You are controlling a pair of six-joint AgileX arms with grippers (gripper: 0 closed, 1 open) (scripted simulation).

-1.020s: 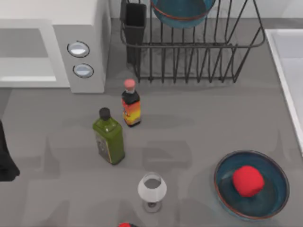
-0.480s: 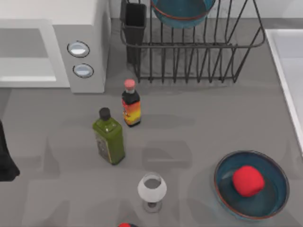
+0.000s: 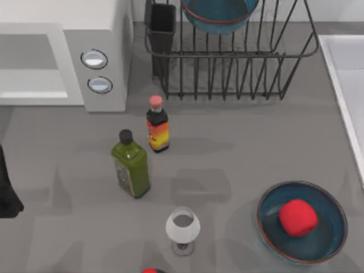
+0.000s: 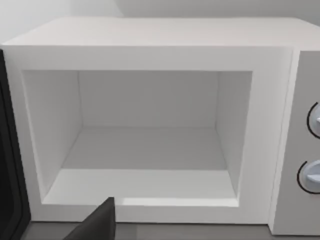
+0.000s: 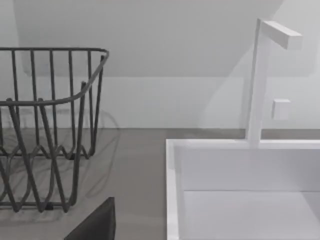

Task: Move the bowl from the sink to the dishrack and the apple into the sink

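Grey table (image 3: 239,153) carries microwave (image 3: 62,62), dishrack (image 3: 239,74), bottles, glass, bowl (image 3: 301,222).

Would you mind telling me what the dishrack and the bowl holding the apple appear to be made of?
The dishrack looks like thin black coated metal wire, judging by its slender bent bars. The bowl under the apple looks like glazed ceramic: glossy teal surface, thin rust-red rim. Neither is certain.
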